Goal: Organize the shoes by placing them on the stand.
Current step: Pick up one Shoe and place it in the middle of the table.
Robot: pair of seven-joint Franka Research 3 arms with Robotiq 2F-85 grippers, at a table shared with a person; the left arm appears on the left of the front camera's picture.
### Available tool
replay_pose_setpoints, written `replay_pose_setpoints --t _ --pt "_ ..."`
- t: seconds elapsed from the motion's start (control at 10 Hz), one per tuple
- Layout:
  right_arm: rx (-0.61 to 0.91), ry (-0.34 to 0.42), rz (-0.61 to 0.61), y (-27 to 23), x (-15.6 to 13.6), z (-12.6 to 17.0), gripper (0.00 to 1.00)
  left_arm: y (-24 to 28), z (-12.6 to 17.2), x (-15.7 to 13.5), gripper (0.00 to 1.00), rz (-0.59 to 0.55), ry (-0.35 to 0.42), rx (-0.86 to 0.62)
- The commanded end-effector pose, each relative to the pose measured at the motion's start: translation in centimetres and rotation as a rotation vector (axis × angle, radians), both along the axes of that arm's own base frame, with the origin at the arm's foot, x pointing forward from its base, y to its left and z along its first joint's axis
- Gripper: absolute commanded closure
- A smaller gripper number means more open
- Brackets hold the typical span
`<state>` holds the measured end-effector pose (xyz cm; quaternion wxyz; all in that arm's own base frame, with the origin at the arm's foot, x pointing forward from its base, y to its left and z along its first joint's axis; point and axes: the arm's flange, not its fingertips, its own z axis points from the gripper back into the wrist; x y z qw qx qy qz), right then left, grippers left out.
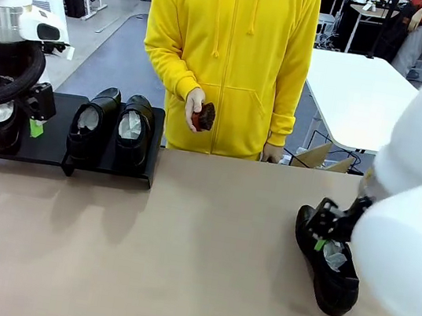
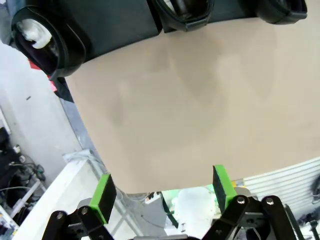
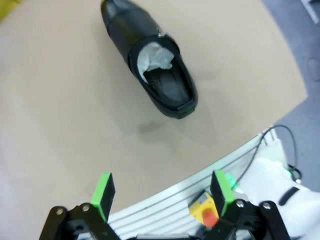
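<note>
At far left we see the left gripper (image 1: 15,114), jaws spread and empty, beside one shoe (image 1: 3,127) on the stand (image 1: 53,152); two more shoes (image 1: 112,129) sit centre-left. At lower right, the right gripper (image 1: 325,232), likewise released, hovers over the last shoe (image 3: 150,62), which we judge is unplaced on the table (image 1: 179,264).

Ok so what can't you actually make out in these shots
- Front view: the leftmost shoe on the stand is partly covered by the left gripper.
- Front view: the loose shoe on the table has part of its middle hidden by the right arm.
- Front view: the small dark object in the person's hand is too small to identify.
- Left wrist view: the shoes are cut off by the top edge.
</note>
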<state>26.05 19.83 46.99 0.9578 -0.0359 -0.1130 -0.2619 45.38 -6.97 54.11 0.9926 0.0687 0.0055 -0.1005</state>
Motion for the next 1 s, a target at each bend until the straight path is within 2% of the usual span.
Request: replay_pose_setpoints --t 0.0,0.1,0.3,0.7,0.8,0.9 --pt "0.011 -0.034 0.077 -1.5 -0.6 -3.4 0.00 0.3 0.1 -0.3 0.00 -0.003 -0.007 0.008" --pt "0.006 -0.035 0.175 -1.9 0.5 -4.6 0.00 0.3 0.1 -0.3 0.00 -0.003 -0.007 0.008" --pt "0.092 0.106 0.320 -3.1 4.0 -7.1 0.00 0.3 0.1 -0.3 0.00 -0.003 -0.007 0.008" --pt "0.134 0.117 0.506 -6.5 6.1 -9.0 0.00 0.3 0.1 -0.3 0.00 -0.003 -0.007 0.008" --pt "0.139 0.096 0.494 -6.6 6.2 -8.9 0.00 0.3 0.1 -0.3 0.00 -0.003 -0.007 0.008" --pt "0.126 0.140 0.442 -4.3 9.1 -7.2 0.00 0.3 0.1 -0.3 0.00 -0.003 -0.007 0.008"
